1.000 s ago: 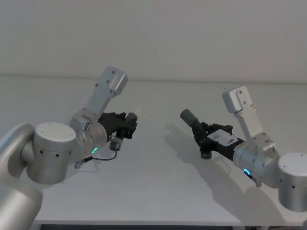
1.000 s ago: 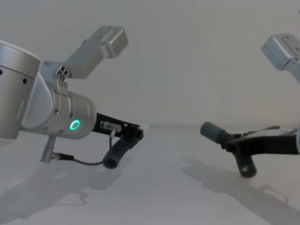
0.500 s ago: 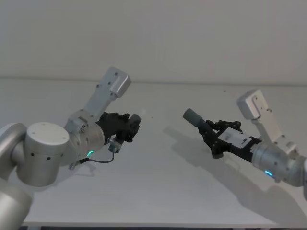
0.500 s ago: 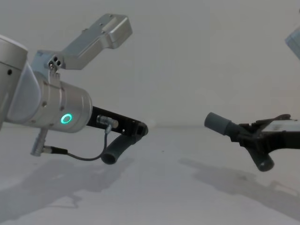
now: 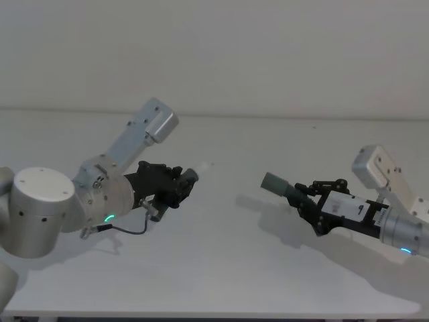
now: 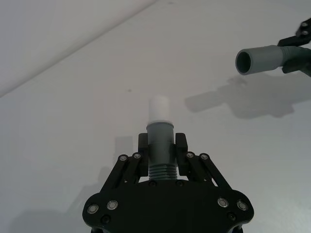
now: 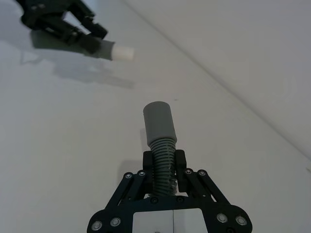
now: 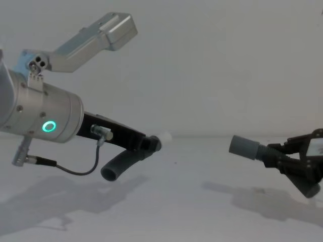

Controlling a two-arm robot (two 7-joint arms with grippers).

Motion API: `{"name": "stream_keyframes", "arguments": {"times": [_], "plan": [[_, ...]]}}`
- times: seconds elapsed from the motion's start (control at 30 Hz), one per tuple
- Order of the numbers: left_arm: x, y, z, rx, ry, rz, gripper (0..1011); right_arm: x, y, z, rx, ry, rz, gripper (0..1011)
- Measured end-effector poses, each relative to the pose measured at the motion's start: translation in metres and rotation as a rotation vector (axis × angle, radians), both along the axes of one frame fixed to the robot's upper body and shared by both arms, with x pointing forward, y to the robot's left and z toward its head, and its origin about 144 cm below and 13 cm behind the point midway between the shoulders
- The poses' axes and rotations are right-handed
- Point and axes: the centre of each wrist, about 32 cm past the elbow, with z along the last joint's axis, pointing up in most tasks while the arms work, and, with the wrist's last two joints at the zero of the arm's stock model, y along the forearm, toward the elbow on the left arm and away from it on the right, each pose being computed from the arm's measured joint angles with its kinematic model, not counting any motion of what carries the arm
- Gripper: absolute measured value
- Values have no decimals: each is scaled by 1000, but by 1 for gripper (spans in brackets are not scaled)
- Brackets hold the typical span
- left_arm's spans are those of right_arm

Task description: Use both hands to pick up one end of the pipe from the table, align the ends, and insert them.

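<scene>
In the head view, your black plastic two-finger left gripper [image 5: 175, 186] is clamped on a short dark grey ribbed white-tipped hose piece [image 5: 188, 176], held above the plain matte white-grey table [image 5: 221, 268], and the narrow white tip [image 5: 203, 166] juts past its fingertips toward the other arm. Your black two-finger right gripper [image 5: 306, 196] is clamped on the second dark grey ribbed open-cuffed hose piece [image 5: 289, 191]. Its smooth round cuff [image 5: 274, 181] sticks out ahead of the fingertips and faces the left gripper. The two ends are well apart, with bare table between them. In the left wrist view, the left gripper's fingers [image 6: 143, 145] press from both sides on the smooth collar just ahead of the ribbed section, with the white tip straight ahead of them. Farther out, the cuff's hollow mouth [image 6: 260, 59] lies off to one side of the tip's line. In the right wrist view, the right gripper's fingers [image 7: 181, 165] pinch the ribbed middle of their piece, and the grey cuff stands directly ahead of them. The left gripper sits far beyond, its white tip pointing outward. In the chest view, the bent rear end of the white-tipped hose piece hangs down below the left gripper, and a thin grey cable [image 8: 75, 170] loops under the silver left arm [image 8: 45, 123]. Across from it, the cuff points back at the left gripper from just ahead of the right gripper, and the tail of that piece drops beneath the right gripper's fingers.
</scene>
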Motion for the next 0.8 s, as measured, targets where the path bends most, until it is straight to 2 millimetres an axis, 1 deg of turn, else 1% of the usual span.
{"name": "stream_keyframes", "arguments": {"times": [0.13,0.27,0.53,0.8], "plan": [[2,7,3,4,5,-54,317,2,-10,1,-25,-8,67,264],[4,12,4,5,10,-100,317,3,-16,2,-41,-7,121,264],[7,21,6,17,17,-182,317,5,-19,5,-60,4,200,264],[10,26,8,44,15,-266,317,8,-20,8,-69,14,243,264]]}}
